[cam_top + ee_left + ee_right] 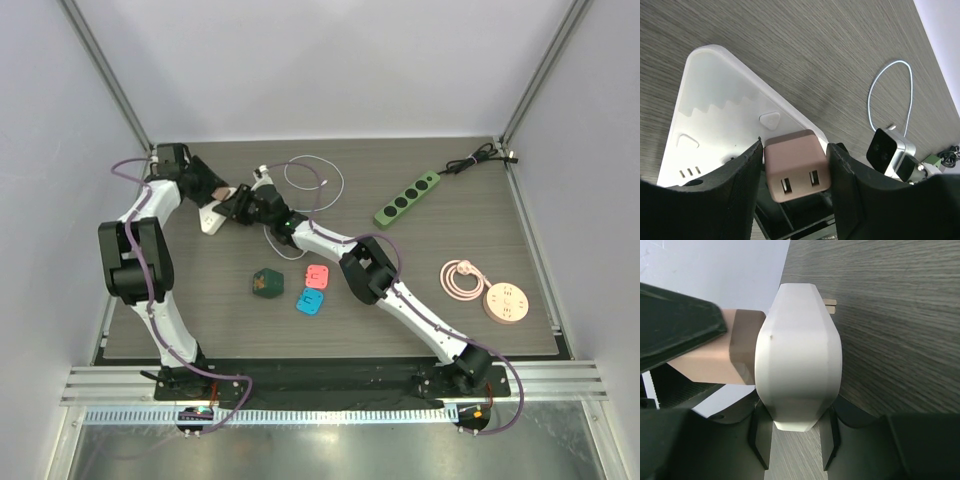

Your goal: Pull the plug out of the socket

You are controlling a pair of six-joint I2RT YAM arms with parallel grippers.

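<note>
A pink, cube-shaped plug (796, 165) with two slots in its face sits plugged into a white, flat-sided socket (725, 125). My left gripper (795, 155) is shut on the plug, one black pad against each side. In the right wrist view the white socket (797, 360) stands on edge and my right gripper (796, 440) is shut on its lower end; the plug (715, 360) sticks out to the left. From above, both grippers meet at the socket (212, 218) at the table's back left. Its small slots show in the left wrist view.
A white cable loop (313, 185) lies just behind the grippers. A green power strip (407, 199) lies at the back right, and a round pink socket (505, 302) with a coiled cord at the right. A green block (266, 283), a pink adapter (318, 276) and a blue one (310, 301) sit mid-table.
</note>
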